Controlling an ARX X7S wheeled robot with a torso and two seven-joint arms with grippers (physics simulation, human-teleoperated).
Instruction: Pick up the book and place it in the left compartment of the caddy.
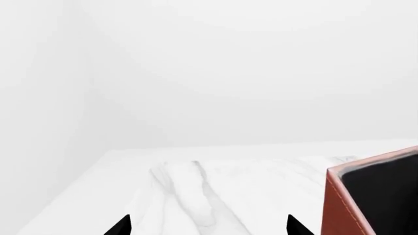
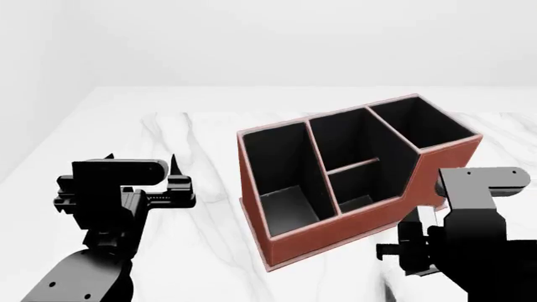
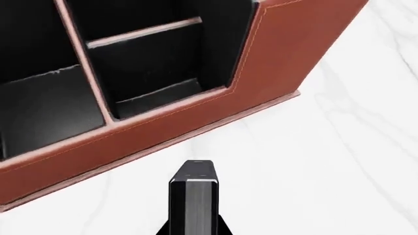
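Observation:
The reddish-brown caddy (image 2: 353, 234) with black interior stands in the middle of the white marble table. Its left compartment (image 2: 281, 179), long and narrow, lies on the side towards my left arm. My right gripper (image 3: 194, 229) is shut on the book (image 3: 196, 198), a thin dark book seen edge-on with a grey page edge, held just in front of the caddy's low front wall (image 3: 163, 132). In the head view the right gripper (image 2: 404, 248) is at the caddy's front right corner and the book is hidden there. My left gripper (image 1: 209, 227) is open and empty, left of the caddy (image 1: 343, 210).
The marble table (image 2: 193, 251) ends in a far edge against a plain white wall, and its left edge runs past my left arm. The caddy's two small middle sections (image 2: 356, 170) and the tall raised section (image 2: 419, 123) lie right of the long compartment.

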